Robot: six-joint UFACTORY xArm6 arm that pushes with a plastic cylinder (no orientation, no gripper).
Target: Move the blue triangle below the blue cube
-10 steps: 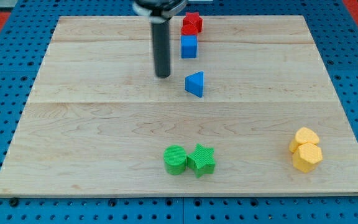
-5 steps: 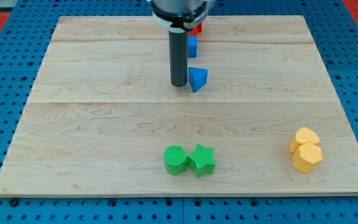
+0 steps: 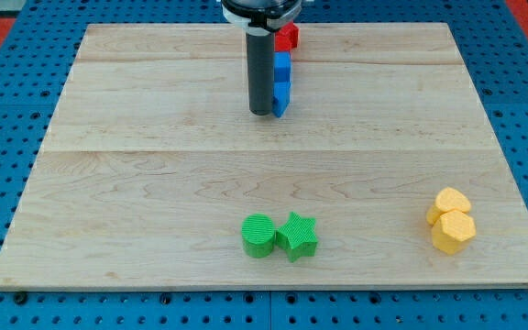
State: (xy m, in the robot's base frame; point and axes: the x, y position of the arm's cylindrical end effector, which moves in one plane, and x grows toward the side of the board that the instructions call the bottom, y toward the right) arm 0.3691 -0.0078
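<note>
My dark rod comes down from the view's top, and my tip rests on the board at the upper centre. The blue triangle sits right against the tip's right side, partly hidden by the rod. The blue cube is directly above the triangle and touches it, also half hidden by the rod. A red block sits just above the blue cube.
A green cylinder and a green star sit side by side near the view's bottom centre. Two yellow blocks are stacked close together at the bottom right. The wooden board lies on a blue pegboard.
The tip moved right from the board's left of the triangle, met it, then pushed it up against the blue cube. The triangle is now higher and half hidden.
</note>
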